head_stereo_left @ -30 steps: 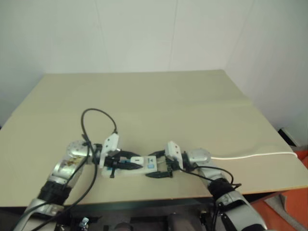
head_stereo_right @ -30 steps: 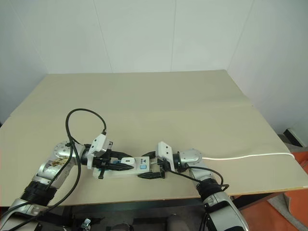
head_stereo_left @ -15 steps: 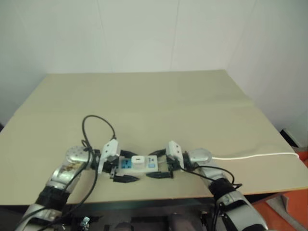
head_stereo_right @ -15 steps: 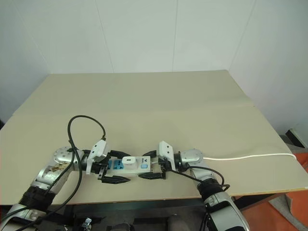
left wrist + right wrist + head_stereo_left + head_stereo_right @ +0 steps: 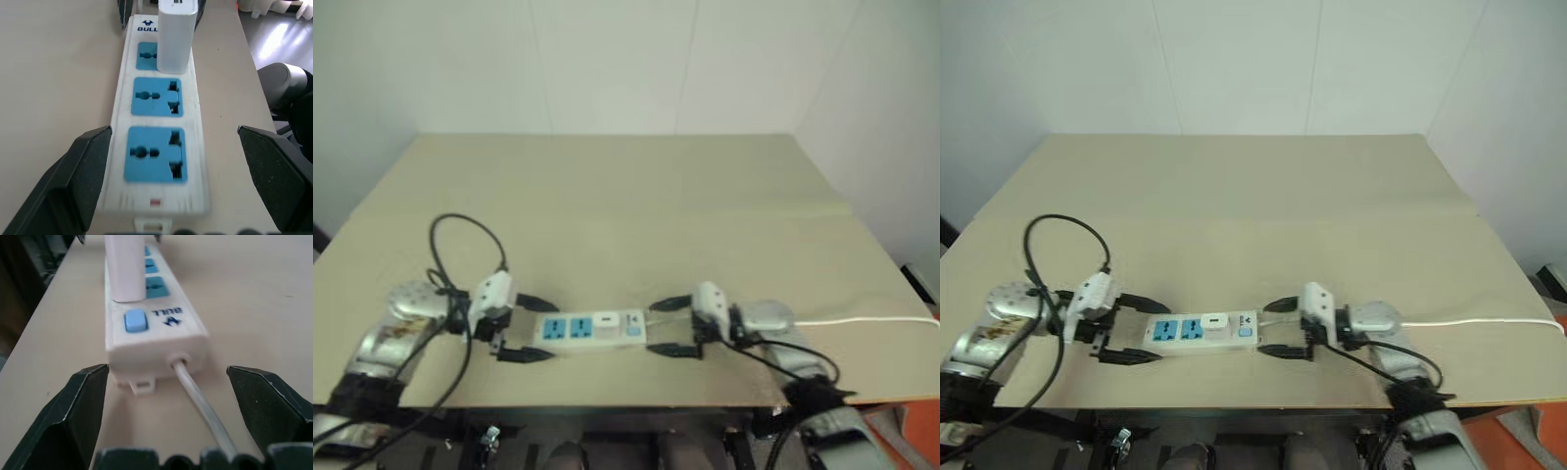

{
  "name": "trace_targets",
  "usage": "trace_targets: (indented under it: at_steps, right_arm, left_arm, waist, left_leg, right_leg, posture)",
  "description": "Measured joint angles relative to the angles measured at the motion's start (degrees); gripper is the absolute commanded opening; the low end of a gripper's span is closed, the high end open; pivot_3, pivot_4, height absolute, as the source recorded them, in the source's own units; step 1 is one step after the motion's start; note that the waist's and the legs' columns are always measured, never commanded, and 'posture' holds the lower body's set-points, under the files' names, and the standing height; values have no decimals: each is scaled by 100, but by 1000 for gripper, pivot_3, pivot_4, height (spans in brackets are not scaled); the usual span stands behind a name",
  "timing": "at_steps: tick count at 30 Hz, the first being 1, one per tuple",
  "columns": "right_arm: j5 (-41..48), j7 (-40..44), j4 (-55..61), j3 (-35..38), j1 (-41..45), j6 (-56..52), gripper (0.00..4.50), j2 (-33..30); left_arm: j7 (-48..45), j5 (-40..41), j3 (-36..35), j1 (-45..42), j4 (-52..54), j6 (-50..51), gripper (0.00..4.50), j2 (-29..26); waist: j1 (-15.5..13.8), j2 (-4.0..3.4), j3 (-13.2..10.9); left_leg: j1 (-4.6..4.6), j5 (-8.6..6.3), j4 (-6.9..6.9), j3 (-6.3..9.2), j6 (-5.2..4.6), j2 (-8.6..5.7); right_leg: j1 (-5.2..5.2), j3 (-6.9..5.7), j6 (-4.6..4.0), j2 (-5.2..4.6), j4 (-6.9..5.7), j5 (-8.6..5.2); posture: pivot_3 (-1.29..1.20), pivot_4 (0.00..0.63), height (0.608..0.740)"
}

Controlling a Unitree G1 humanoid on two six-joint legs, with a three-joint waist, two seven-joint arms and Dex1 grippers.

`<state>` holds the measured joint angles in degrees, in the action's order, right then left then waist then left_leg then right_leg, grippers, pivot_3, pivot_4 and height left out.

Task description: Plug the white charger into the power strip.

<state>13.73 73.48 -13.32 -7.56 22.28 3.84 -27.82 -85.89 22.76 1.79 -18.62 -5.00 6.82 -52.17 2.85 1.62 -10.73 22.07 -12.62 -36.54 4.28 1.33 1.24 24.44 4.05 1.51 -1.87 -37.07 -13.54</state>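
We judged the plugging done: the white charger (image 5: 177,34) stood upright in the power strip (image 5: 1203,331), in the socket nearest its blue switch (image 5: 135,321). The other two sockets sat empty. Our left gripper (image 5: 1132,330) and right gripper (image 5: 1278,328) flanked the strip's ends, fingers apart, holding nothing.

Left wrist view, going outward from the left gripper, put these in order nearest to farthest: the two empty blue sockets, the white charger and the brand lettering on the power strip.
From the left gripper:
1. Empty blue socket at the power strip's near end.
2. Second empty socket, in the middle.
3. White charger, standing upright in the third socket.
4. Brand lettering, at the far end beside the charger.
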Motion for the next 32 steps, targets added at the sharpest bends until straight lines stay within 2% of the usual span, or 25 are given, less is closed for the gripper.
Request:
trace_targets:
  at_steps: [5, 16, 23, 32]
  right_arm:
    - [437, -54, 1004, 551, -595, -461, 4444, -758]
    - [1197, -36, 1728, 1799, -1528, -992, 4444, -2007]
    - [1449, -42, 2008, 2233, -1867, -1206, 4444, -2320]
    - [1460, -109, 2147, 2265, -1882, -1345, 4444, -2348]
  left_arm:
    - [-130, 59, -478, 413, 272, -37, 4500, -470]
    - [-351, 173, -2107, 1481, 281, -177, 4500, -1539]
    - [-334, 317, -2884, 2355, 843, 73, 4500, -1492]
    - [-225, 365, -2912, 2326, 1012, 183, 4500, -1421]
  waist:
    - [-1, -10, -24]
    - [-20, -9, -42]
    - [-23, -6, -45]
    - [-27, -6, -45]
  left_leg:
    - [-3, 0, 0, -4, 0, -2]
    - [-2, 0, 0, -9, 0, -5]
    - [-2, 0, 0, -13, 0, -11]
    - [-1, 0, 0, -13, 0, -14]
  right_leg:
    - [-2, 0, 2, -2, 1, -2]
    - [-1, -1, 1, -12, 6, -4]
    - [-3, -2, 3, -22, 7, -3]
    - [-4, -3, 5, -23, 7, -3]
  posture:
    - [0, 150, 740]
    - [0, 150, 740]
    - [0, 150, 740]
    - [0, 150, 740]
